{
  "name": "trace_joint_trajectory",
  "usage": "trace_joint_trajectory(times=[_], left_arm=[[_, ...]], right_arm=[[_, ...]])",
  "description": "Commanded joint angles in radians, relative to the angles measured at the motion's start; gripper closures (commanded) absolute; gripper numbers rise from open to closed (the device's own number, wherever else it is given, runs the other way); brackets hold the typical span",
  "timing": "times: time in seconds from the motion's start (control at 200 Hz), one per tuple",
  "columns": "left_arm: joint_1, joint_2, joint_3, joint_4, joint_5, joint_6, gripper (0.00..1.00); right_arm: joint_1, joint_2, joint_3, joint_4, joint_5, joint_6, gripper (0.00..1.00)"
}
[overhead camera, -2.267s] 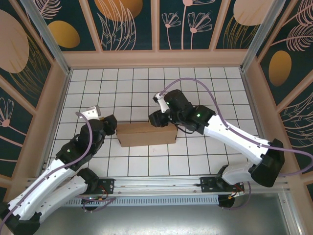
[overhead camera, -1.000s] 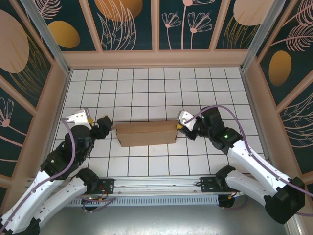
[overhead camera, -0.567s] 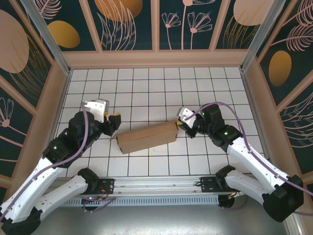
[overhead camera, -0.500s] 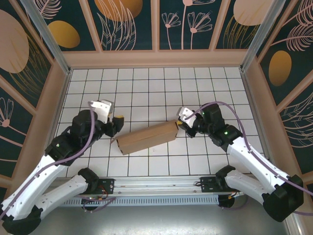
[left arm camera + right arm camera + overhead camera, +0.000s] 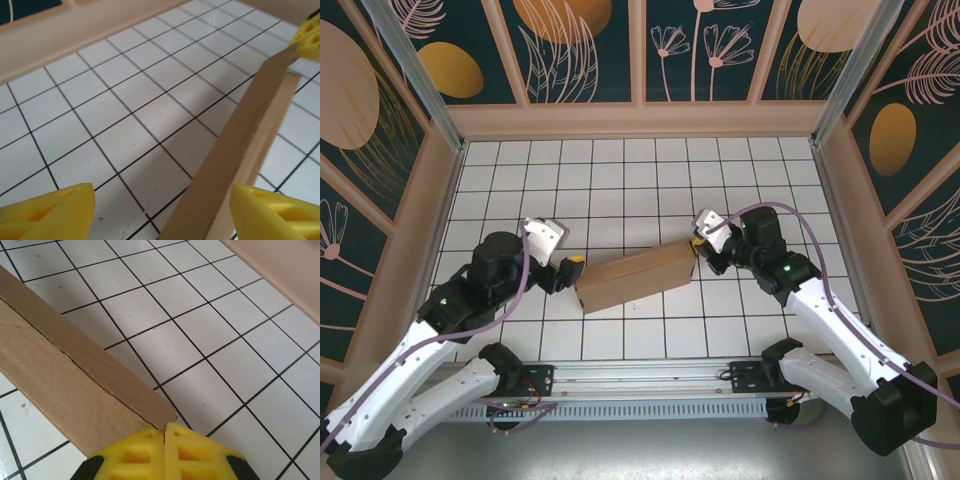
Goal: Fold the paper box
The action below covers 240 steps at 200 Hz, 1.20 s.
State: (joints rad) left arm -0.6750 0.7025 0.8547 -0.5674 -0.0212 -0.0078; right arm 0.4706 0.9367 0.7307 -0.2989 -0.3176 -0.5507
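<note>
A plain brown cardboard paper box [image 5: 636, 279], folded into a long, shallow rectangular block, lies on a white tabletop ruled with a black grid [image 5: 620, 180]. It sits near the middle, slightly toward the arms. Seen from above it lies at a slant, with its left end closer to the arm bases and its right end farther from them. A white-and-black robot arm reaches to each end.

The left gripper [image 5: 570, 267] is at the box's left end. In the left wrist view [image 5: 160, 215] its two yellow fingertips [image 5: 50, 210] stand wide apart in the bottom corners. A thin upright cardboard wall of the box [image 5: 240, 145] runs away between them, close to the right-hand fingertip and well clear of the other. Whether that fingertip touches the cardboard cannot be told. The jaws are spread, not clamped on it.

The right gripper [image 5: 699, 244] is at the box's right end. In the right wrist view [image 5: 164, 452] its yellow fingers are pressed together with only a hairline seam between them. Their tips meet the corner of the box [image 5: 75, 375], where a fold line runs along the cardboard. Whether any cardboard is pinched between them cannot be told. In the left wrist view, a bit of this gripper's yellow [image 5: 309, 37] shows at the far end of the cardboard wall.

A pale wooden rim [image 5: 640, 120] borders the table, below dark panels painted with leaves and orange ovals [image 5: 570, 40].
</note>
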Motion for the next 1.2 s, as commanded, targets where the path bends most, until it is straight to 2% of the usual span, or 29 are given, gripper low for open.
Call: trace_joint_trajectory(times=[0.0, 0.265, 0.445, 0.711, 0.821, 0.916, 1.096, 1.196], left_arm=[[-0.004, 0.002, -0.019, 0.092, -0.055, -0.006, 0.29], [-0.002, 0.065, -0.053, 0.136, 0.012, 0.105, 0.3], [0.031, 0.141, -0.074, 0.175, 0.128, 0.137, 0.33], [0.092, 0.136, -0.143, 0.254, 0.177, 0.08, 0.51], [0.099, 0.131, -0.162, 0.269, 0.144, 0.068, 0.64], [0.1, 0.149, -0.169, 0.288, 0.13, 0.045, 0.69], [0.1, 0.203, -0.139, 0.281, 0.157, 0.013, 0.91], [0.1, 0.218, -0.134, 0.284, 0.156, 0.002, 0.97]], right_arm=[[-0.032, 0.007, 0.028, 0.017, 0.04, 0.038, 1.0], [-0.086, -0.003, 0.014, 0.041, 0.065, 0.05, 1.0], [-0.1, 0.019, 0.005, 0.06, 0.084, 0.062, 1.0], [-0.109, 0.027, 0.012, 0.061, 0.09, 0.069, 1.0], [-0.111, 0.035, 0.015, 0.065, 0.082, 0.073, 1.0], [-0.112, 0.036, 0.015, 0.066, 0.078, 0.076, 1.0], [-0.114, 0.05, 0.033, 0.053, 0.059, 0.08, 1.0], [-0.113, 0.057, 0.055, 0.038, 0.028, 0.082, 1.0]])
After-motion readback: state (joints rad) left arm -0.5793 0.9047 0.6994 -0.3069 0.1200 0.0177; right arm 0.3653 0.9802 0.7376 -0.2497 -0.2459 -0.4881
